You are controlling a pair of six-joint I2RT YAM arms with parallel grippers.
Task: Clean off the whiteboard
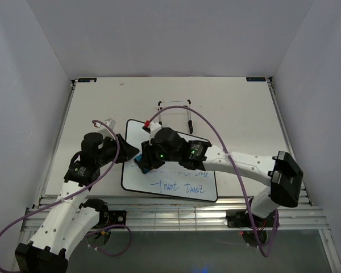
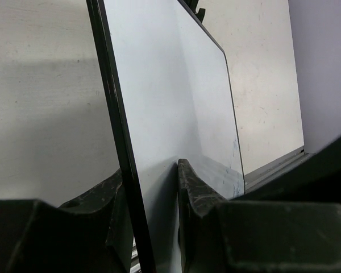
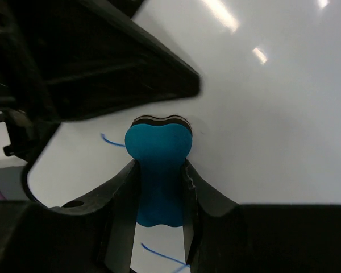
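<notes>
Whiteboard (image 1: 135, 177) held up at a tilt; left gripper (image 2: 152, 170) part-closed, pinching its left rim; right gripper (image 3: 159, 164) clamped on blue eraser (image 3: 157, 142), pressed to board; I judged remaining scrawl (image 1: 179, 186) lay rightward and nearer the bases.

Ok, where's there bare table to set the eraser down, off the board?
Bare table right of the wire stand, out to its right edge, and far left beyond the left gripper. Crowded over the whiteboard, where the right gripper holds the eraser.
</notes>
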